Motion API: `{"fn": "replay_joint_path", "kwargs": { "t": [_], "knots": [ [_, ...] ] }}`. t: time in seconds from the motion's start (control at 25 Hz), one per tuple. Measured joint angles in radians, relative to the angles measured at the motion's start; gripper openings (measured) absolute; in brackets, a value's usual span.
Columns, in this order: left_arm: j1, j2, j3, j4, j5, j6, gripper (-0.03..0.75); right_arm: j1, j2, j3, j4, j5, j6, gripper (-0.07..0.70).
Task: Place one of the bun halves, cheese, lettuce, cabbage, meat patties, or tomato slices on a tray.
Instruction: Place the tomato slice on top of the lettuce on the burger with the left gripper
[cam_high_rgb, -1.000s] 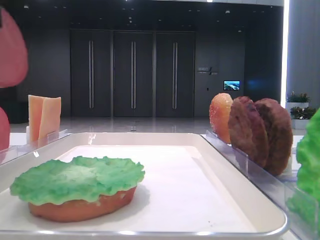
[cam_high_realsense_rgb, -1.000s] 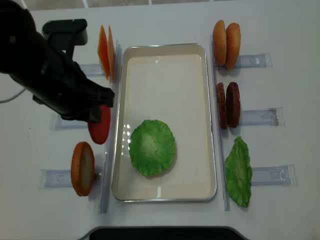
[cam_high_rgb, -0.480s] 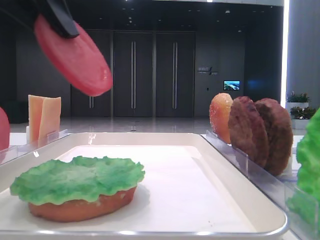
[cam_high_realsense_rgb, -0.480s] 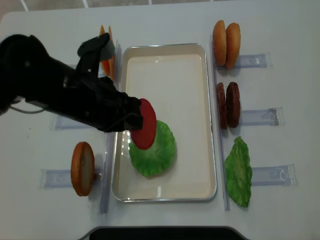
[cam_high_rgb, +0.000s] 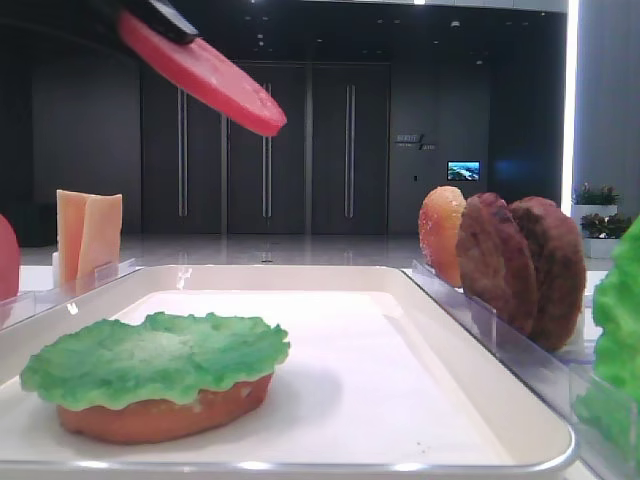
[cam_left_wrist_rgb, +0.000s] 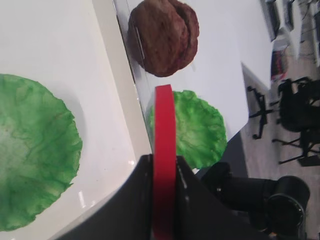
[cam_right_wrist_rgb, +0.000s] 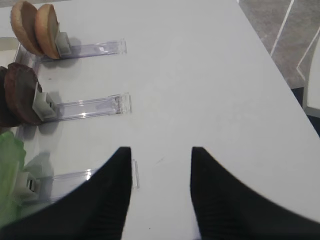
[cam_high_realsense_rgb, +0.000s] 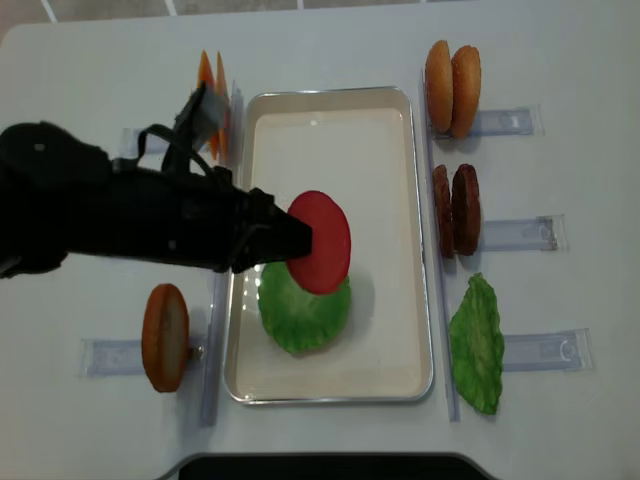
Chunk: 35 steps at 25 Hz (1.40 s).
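The left gripper (cam_high_realsense_rgb: 292, 240) is clenched on a smooth, flat red tomato slice (cam_high_realsense_rgb: 320, 242), pinching its rim; in the left wrist view the slice (cam_left_wrist_rgb: 164, 160) shows edge-on between the black fingers. It hangs in the air above the white tray (cam_high_realsense_rgb: 330, 110), overlapping the far edge of the ruffled green lettuce (cam_high_realsense_rgb: 303, 312), which lies flat on a glossy orange bun half (cam_high_rgb: 160, 418) in the tray's near-left part. The tray's far half and right side are bare, bounded by a low rounded rim.

Left of the tray stand thin square cheese slices (cam_high_realsense_rgb: 210, 100) and another bun half (cam_high_realsense_rgb: 165, 337); right of it stand two buns (cam_high_realsense_rgb: 452, 87), two rough dark patties (cam_high_realsense_rgb: 456, 210) and a second lettuce leaf (cam_high_realsense_rgb: 478, 343), each in a clear holder.

The right gripper (cam_right_wrist_rgb: 160, 190) hovers with jaws apart over the bare white counter (cam_right_wrist_rgb: 200, 75) near its right edge, holding nothing.
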<state>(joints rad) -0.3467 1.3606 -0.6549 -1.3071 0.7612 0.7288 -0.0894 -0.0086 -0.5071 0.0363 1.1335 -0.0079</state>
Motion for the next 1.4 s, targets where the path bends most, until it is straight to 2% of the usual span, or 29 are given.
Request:
{"fn": "replay_joint_path", "kwargs": {
  "t": [0.12, 0.28, 0.56, 0.92, 1.4],
  "knots": [
    [0.072, 0.000, 0.067, -0.080, 0.058, 0.104, 0.055, 0.000, 0.000, 0.000, 0.000, 0.000, 0.000, 0.274],
    [0.081, 0.000, 0.111, -0.093, 0.084, 0.162, 0.055, 0.000, 0.000, 0.000, 0.000, 0.000, 0.000, 0.274],
    [0.081, 0.093, 0.112, -0.127, 0.087, 0.201, 0.055, 0.000, 0.000, 0.000, 0.000, 0.000, 0.000, 0.274],
    [0.081, 0.241, 0.112, -0.229, 0.085, 0.327, 0.055, 0.000, 0.000, 0.000, 0.000, 0.000, 0.000, 0.274],
    [0.081, 0.272, 0.112, -0.229, 0.080, 0.346, 0.055, 0.000, 0.000, 0.000, 0.000, 0.000, 0.000, 0.274]
  ]
}}
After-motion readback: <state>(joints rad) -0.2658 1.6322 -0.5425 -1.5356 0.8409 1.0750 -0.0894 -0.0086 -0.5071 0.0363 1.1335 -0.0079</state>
